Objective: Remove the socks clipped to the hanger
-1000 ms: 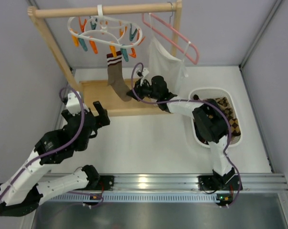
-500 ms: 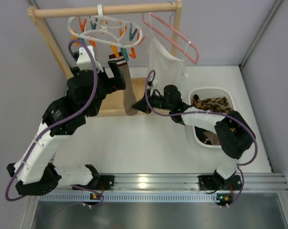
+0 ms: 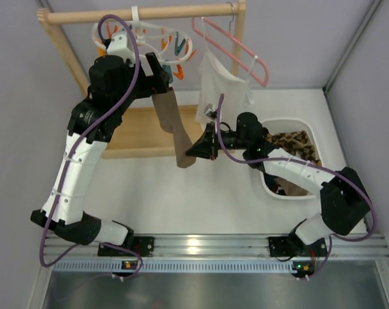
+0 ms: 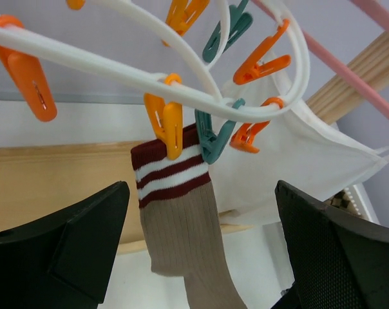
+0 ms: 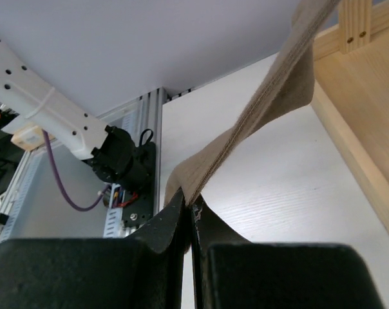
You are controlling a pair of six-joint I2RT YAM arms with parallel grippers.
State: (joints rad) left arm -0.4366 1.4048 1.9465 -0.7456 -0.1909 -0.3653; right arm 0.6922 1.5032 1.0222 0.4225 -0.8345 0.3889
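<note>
Brown sock (image 4: 181, 219) with maroon-striped cuff, taut and slanted, pinned to white ring hanger (image 4: 85, 63).

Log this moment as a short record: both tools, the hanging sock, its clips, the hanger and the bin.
Left tool: open, fingers on either side below the striped cuff, not touching it
Right tool: shut on the sock's lower end
Sock: brown, stretched on a slant from the hanger toward the right tool
Clips on cuff: orange clothespin and teal clothespin, both gripping
Hanger: white ring, one sock clipped to it
Bin: patterned socks inside
</note>
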